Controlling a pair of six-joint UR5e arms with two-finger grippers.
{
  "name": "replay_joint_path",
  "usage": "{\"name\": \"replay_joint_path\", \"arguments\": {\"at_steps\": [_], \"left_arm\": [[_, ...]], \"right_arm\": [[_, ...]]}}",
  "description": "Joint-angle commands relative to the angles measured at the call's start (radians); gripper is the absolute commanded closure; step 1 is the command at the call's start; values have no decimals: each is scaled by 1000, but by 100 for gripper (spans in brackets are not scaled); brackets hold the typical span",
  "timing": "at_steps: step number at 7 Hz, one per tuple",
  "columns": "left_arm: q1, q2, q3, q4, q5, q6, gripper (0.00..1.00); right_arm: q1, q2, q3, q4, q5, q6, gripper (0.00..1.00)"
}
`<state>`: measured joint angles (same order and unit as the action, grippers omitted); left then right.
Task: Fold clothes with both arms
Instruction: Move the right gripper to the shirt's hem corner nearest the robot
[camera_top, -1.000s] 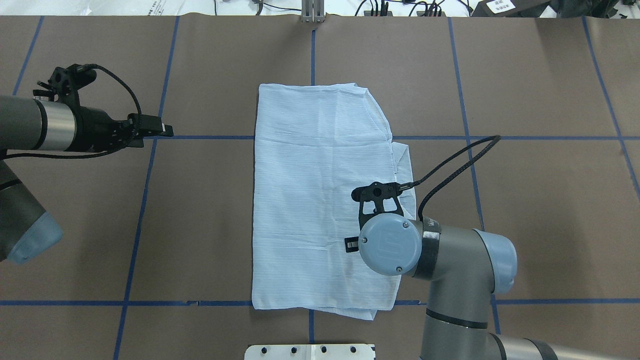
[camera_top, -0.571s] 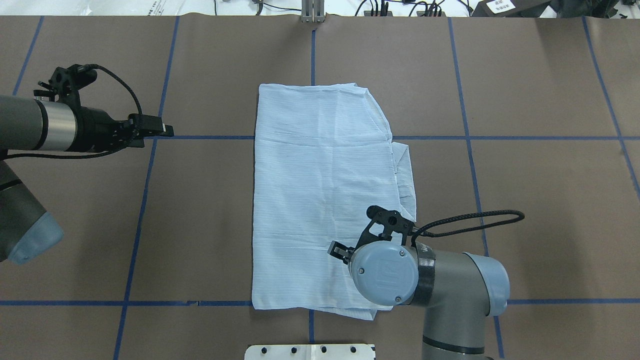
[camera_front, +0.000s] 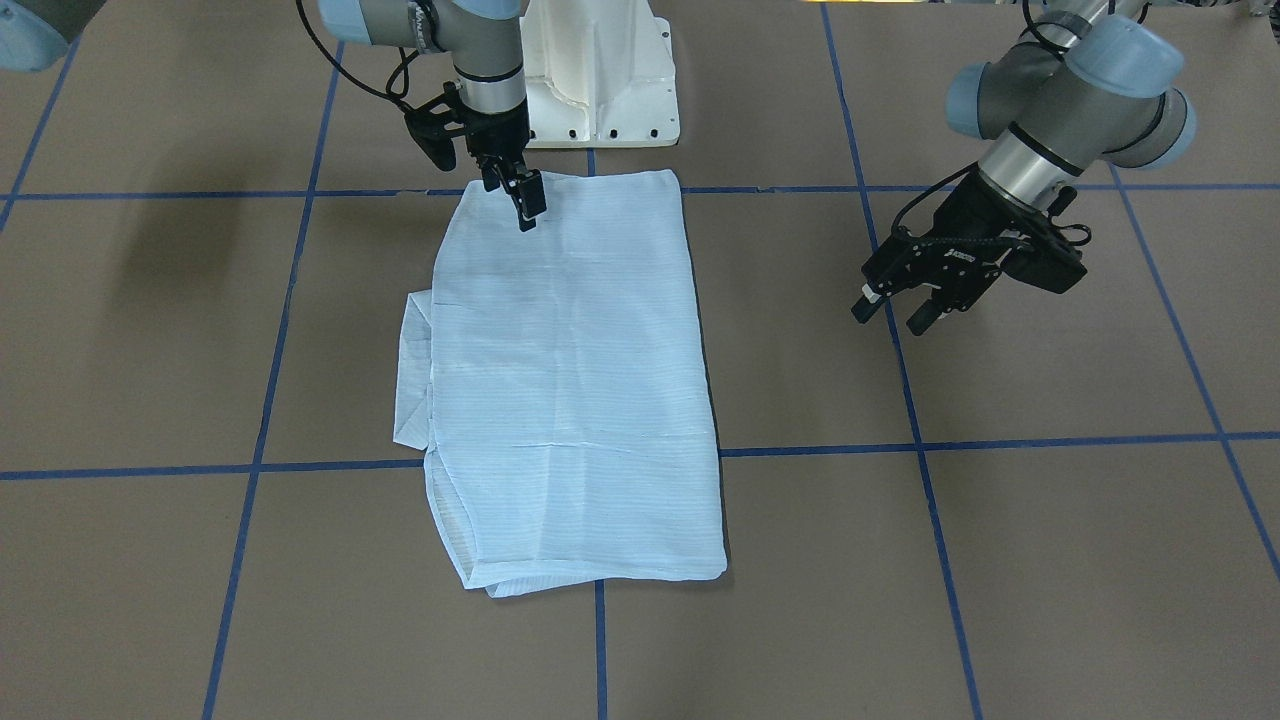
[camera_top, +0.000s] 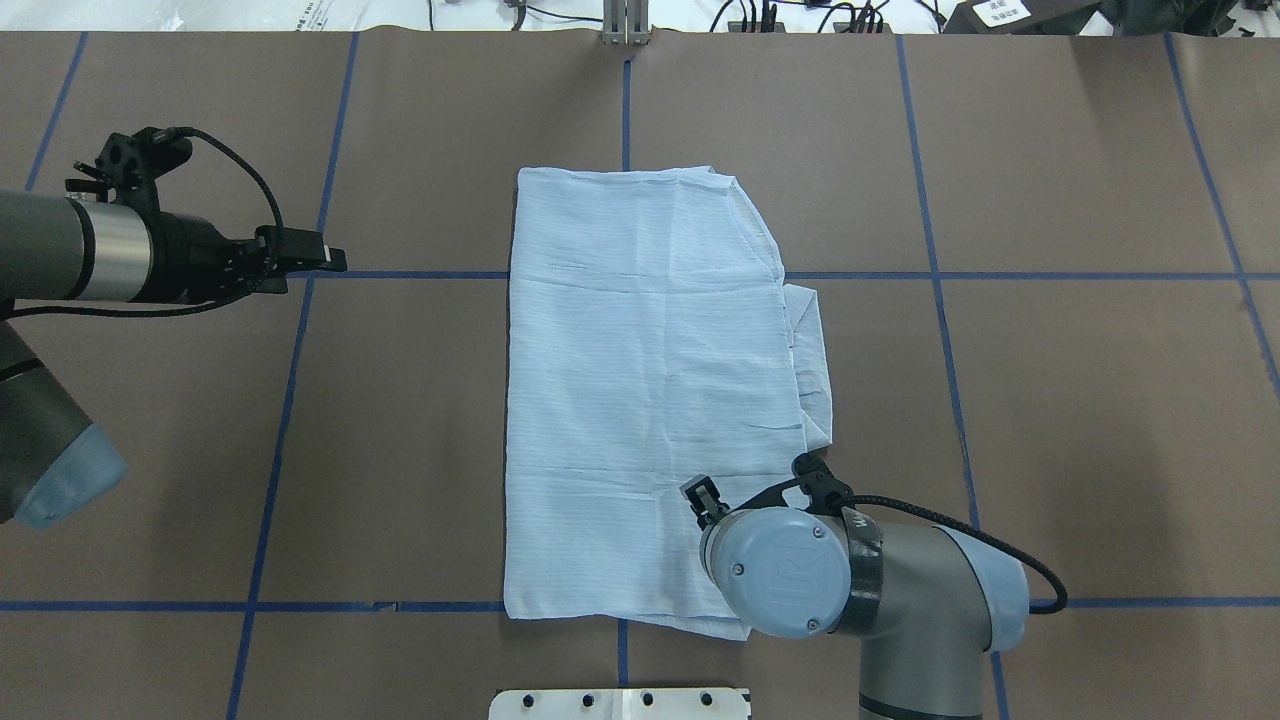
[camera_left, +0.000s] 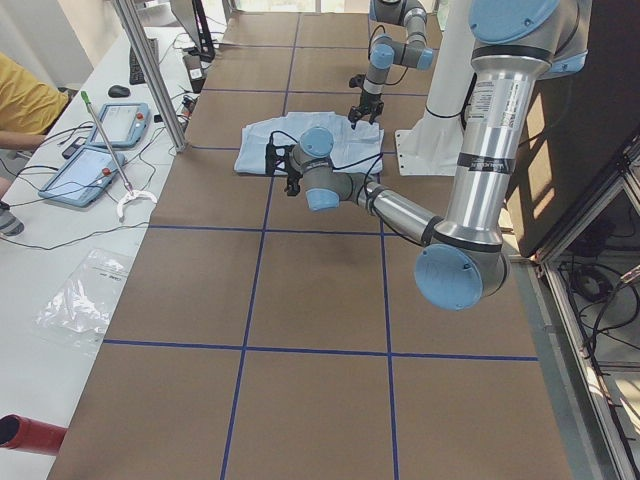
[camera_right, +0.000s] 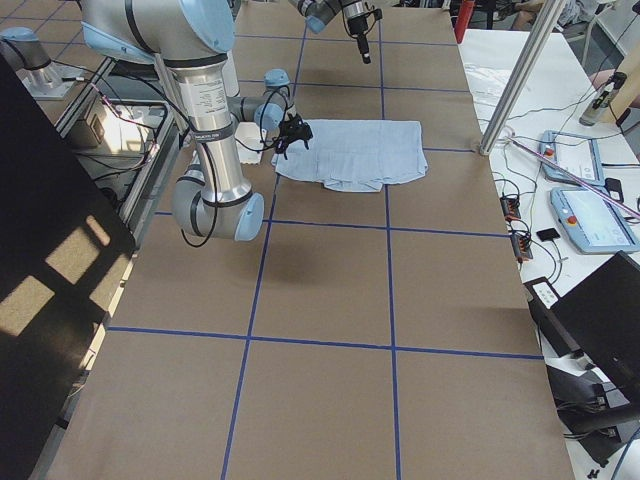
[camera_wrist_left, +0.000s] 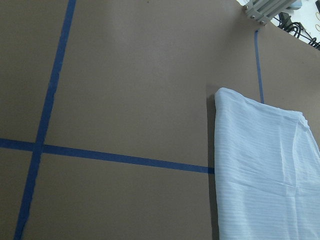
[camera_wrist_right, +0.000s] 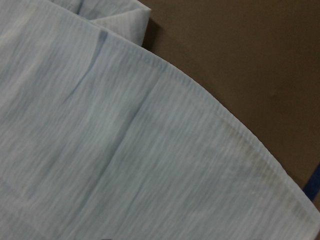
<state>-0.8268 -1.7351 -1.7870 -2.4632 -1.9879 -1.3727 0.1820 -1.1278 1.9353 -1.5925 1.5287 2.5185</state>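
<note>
Shirt (camera_top: 650, 380) lies flat beneath right tool (camera_front: 527, 214), spread unclear; left tool (camera_front: 888, 317) wide, well apart.

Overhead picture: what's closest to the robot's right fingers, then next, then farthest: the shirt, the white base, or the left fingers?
1. The shirt: the right fingers are over its near right part.
2. The white base: at the bottom edge, beside the right arm.
3. The left fingers: far away, beyond the shirt's left side.
</note>
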Motion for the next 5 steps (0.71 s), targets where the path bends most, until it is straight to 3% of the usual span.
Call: {"name": "replay_joint_path", "arguments": {"at_steps": [1,3,5], "left_arm": [[-2,2,-11,0,6,-3,8],[-2,28,-41,0,8,-3,8],[0,28,-41,0,9,-3,8]], "right_arm": [[-15,-36,25,22,-27,137,8],[-45,-61,36,25,-44,228,8],[-55,-131,118,68,-73,319,9]]}}
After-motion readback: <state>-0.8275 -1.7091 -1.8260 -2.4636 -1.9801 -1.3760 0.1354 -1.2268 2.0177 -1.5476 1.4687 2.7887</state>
